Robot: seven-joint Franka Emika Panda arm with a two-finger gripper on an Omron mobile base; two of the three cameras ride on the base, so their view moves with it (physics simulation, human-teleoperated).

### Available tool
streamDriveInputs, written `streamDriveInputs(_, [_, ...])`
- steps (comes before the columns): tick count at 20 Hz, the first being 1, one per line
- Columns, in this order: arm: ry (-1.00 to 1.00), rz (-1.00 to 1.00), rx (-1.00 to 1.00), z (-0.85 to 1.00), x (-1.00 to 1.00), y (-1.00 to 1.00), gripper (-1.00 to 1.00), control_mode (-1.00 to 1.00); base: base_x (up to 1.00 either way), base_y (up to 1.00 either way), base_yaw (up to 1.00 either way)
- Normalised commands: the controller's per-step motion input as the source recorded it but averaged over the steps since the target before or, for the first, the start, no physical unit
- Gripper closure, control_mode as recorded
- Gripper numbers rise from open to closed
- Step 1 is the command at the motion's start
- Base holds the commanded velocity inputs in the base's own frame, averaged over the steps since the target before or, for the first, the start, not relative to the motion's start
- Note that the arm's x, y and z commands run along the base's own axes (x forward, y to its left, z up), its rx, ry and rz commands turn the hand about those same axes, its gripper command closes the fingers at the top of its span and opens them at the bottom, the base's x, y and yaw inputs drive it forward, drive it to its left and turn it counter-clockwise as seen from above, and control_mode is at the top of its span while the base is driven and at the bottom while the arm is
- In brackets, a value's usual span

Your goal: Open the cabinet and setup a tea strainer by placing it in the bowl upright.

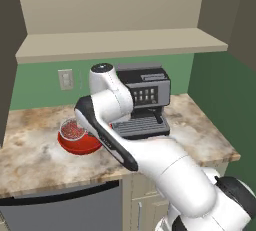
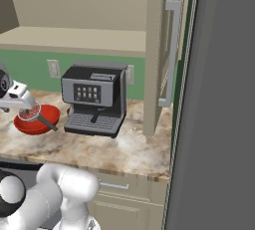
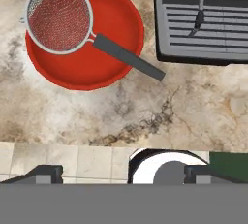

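Observation:
The red bowl (image 3: 92,58) sits on the marble counter left of the coffee machine. The tea strainer (image 3: 58,17) rests inside it on the bowl's far-left side, mesh cup opening upward. Its dark handle (image 3: 128,59) runs out over the bowl's rim toward the machine. My gripper (image 3: 123,175) hangs above them, open, with nothing between its fingertips (image 3: 46,173). In the right base view the gripper (image 2: 20,102) hovers just over the bowl (image 2: 40,122) and strainer (image 2: 31,113). The cabinet (image 1: 120,42) stands open, its shelf bare, and its right door (image 2: 167,50) is swung out. My arm partly covers the bowl (image 1: 75,145).
A black and silver coffee machine (image 2: 94,99) stands on the counter right of the bowl. The open right door's bar handle (image 2: 172,55) juts out over the counter's right end. A wall outlet (image 1: 65,79) is on the green backsplash. The counter's front edge (image 3: 72,140) lies below my hand.

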Motion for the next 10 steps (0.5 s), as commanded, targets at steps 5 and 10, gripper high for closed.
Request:
streamDriveInputs(5, [0.03, 0.0, 0.0, 0.39, -0.66, -0.68, -1.0, -1.0, 0.0, 0.0, 0.0])
streamDriveInputs(10, [0.07, 0.0, 0.0, 0.29, -0.27, -0.71, -1.0, -1.0, 0.0, 0.0, 0.0])
